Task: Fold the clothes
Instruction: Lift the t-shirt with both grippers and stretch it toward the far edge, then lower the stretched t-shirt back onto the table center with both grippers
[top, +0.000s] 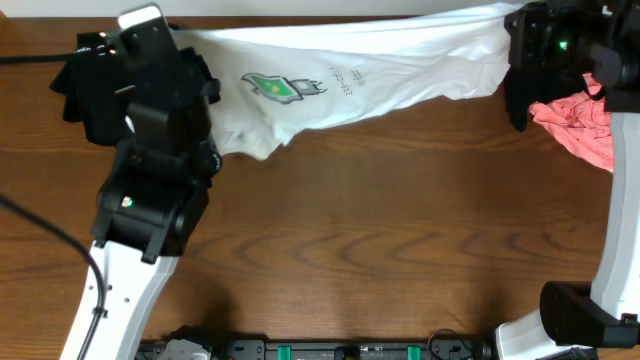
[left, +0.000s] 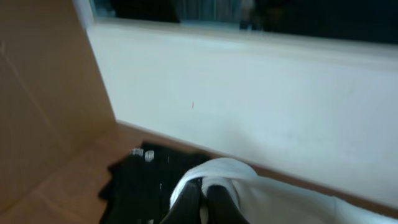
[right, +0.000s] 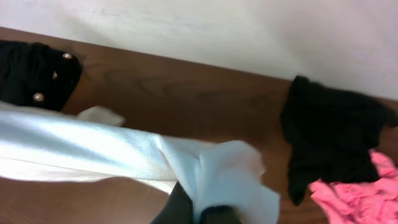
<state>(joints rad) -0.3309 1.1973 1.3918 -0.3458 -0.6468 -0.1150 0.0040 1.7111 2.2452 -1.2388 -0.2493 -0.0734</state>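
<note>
A white T-shirt (top: 400, 60) hangs stretched across the far side of the wooden tabletop (top: 400, 230), drawn out from left to right between two robot arms. The left end effector (left: 204, 194) is pressed together on a rounded fold of the shirt's white cloth, seen close in the left wrist view. The right end effector (right: 196, 214) pinches the opposite end, where the fabric bunches into a pale, ribbed-looking flap. The shirt runs in long creases along its length, widening and sagging toward the left, where a loose bulge droops toward the wood. Its small green-and-black chest print (top: 285, 87) faces up, with faint grey lettering beside it. A gold-buttoned black piece (right: 37, 71) lies crumpled at the far left, just beside the shirt. At the far right, a black piece (right: 329, 137) sits bunched against a pink piece (top: 580, 125), whose wrinkled folds spread toward the right edge of the tabletop. A plain white wall (left: 249, 93) rises behind the far edge.
</note>
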